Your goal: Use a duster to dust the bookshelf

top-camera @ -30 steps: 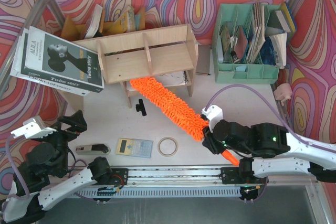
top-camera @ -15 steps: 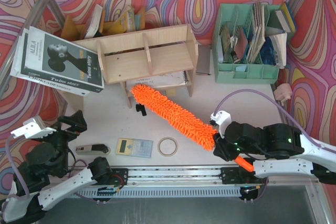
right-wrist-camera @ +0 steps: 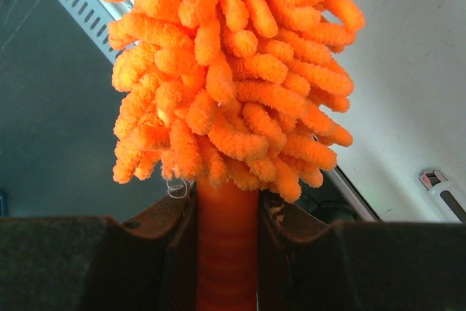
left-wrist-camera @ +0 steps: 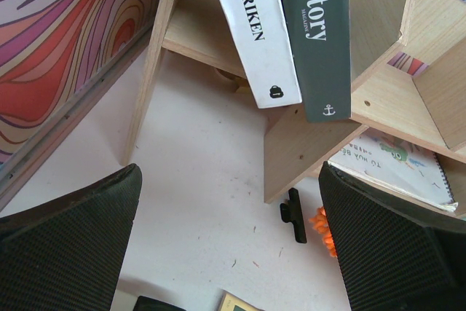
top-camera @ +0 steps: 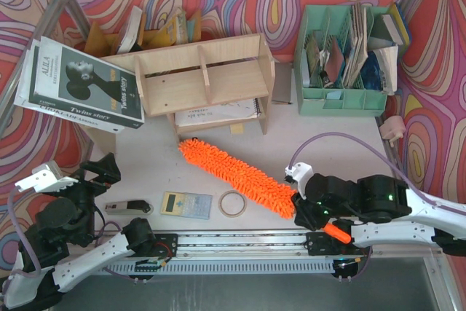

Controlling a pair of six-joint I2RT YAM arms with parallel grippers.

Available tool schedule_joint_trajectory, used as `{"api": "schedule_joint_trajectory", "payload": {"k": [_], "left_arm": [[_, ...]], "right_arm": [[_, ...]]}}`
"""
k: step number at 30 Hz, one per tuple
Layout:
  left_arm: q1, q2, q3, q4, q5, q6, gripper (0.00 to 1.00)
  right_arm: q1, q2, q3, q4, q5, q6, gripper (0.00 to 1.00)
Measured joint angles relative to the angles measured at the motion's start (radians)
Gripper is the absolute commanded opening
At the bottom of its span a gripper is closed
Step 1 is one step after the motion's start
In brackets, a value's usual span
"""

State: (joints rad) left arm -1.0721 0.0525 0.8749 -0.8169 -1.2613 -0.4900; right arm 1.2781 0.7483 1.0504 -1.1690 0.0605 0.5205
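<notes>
Right end effector (right-wrist-camera: pixel 227 267): clamped on duster (top-camera: pixel 234 172) handle.
Left end effector (left-wrist-camera: pixel 229 245): apart, empty.
Duster: over counter (top-camera: pixel 328 136), near bookshelf (top-camera: pixel 204 81) (not touching).
Technique: raise head level, sweep each tier lightly.

Calculator (top-camera: pixel 186 205) lies flat. Tape ring (top-camera: pixel 233 203) just right of it; pocket tool (top-camera: pixel 128 207) (dark handle) left; mint organiser (top-camera: pixel 342 101) far back-right; books (top-camera: pixel 87 81) back-left.

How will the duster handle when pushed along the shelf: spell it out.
The duster probably feels light: the right gripper holds it by one end alone. Its fluffy head should squash softly on contact. The smooth handle might twist in the grip.
</notes>
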Motion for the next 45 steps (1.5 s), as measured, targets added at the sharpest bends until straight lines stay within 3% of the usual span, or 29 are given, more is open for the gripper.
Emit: {"api": "schedule_joint_trajectory", "payload": {"k": [26, 45], "left_arm": [[0.0, 0.0, 0.0, 0.0, 0.0, 0.0, 0.99], [0.0, 0.0, 0.0, 0.0, 0.0, 0.0, 0.99]], "right_arm": [[0.0, 0.194, -0.15, 0.256, 0.167, 0.056, 0.0], [0.0, 0.211, -0.268, 0.373, 0.32, 0.179, 0.0]]}}
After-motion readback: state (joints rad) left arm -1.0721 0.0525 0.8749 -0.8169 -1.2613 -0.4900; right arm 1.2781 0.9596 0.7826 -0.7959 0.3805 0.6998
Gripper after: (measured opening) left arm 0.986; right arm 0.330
